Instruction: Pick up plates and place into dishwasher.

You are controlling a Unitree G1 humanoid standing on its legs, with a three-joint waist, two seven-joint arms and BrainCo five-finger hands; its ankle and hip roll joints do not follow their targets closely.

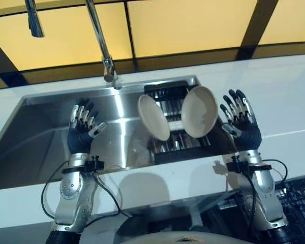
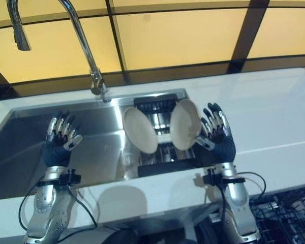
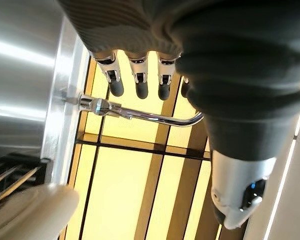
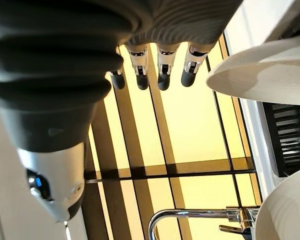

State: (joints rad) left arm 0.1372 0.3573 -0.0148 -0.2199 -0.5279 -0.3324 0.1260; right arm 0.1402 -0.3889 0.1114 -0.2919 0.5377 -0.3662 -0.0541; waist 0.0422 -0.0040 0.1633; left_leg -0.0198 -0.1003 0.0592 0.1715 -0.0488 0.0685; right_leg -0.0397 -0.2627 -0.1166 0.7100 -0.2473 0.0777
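Observation:
Two beige plates stand on edge in a black dish rack (image 1: 165, 96) at the right end of the steel sink. The left plate (image 1: 153, 117) leans left and the right plate (image 1: 199, 111) leans right. My right hand (image 1: 240, 119) is raised just right of the right plate, fingers spread and straight, holding nothing. The same plate's rim (image 4: 260, 70) shows beside that hand's fingertips (image 4: 162, 80). My left hand (image 1: 83, 127) is up over the sink basin, well left of the plates, fingers (image 3: 140, 82) straight and empty. A plate edge (image 3: 30, 210) appears in the left wrist view.
The steel sink (image 1: 46, 147) has a tall chrome tap (image 1: 104, 46) at its back rim. White counter (image 1: 274, 96) runs right of the sink and along its front. A dark wire dishwasher rack (image 1: 295, 198) shows at the lower right. Yellow panels line the wall behind.

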